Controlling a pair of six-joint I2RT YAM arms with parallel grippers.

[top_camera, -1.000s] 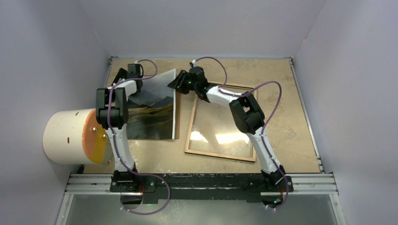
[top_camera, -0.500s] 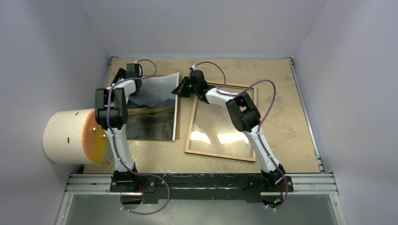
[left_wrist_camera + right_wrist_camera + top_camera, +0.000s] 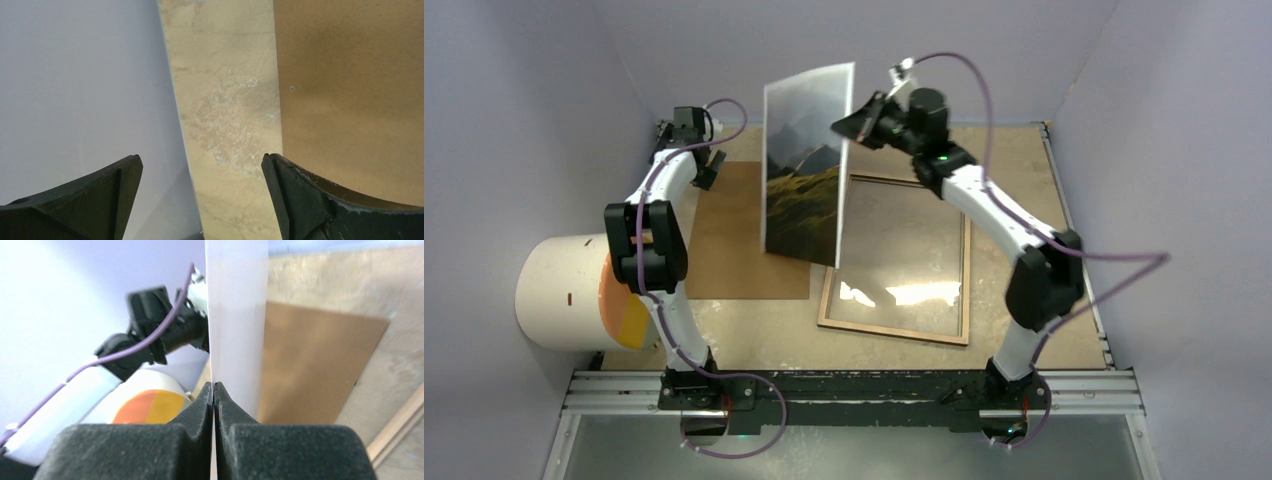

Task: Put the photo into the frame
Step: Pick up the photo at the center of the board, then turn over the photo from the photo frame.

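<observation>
The photo [image 3: 804, 170], grey mountains over green-brown hills, hangs upright in the air above the table's middle. My right gripper [image 3: 852, 125] is shut on its upper right edge. In the right wrist view the print's white back [image 3: 235, 315] runs up from the pinched fingertips [image 3: 214, 386]. The frame [image 3: 902, 262] lies flat with its wood-brown back up and clear pane showing, right of and below the photo. My left gripper [image 3: 706, 172] is open and empty at the far left corner, over bare table [image 3: 225, 125] beside the brown backing board [image 3: 350, 90].
The brown backing board [image 3: 749, 235] lies flat left of the frame, where the photo lay before. A cream cylinder with an orange and yellow end [image 3: 589, 290] sits at the table's left edge. Lilac walls enclose the table on three sides.
My right gripper has closed on the photo and lifted it off the backing board into the air, tilted upright. My left gripper has risen a little at the far left corner.
</observation>
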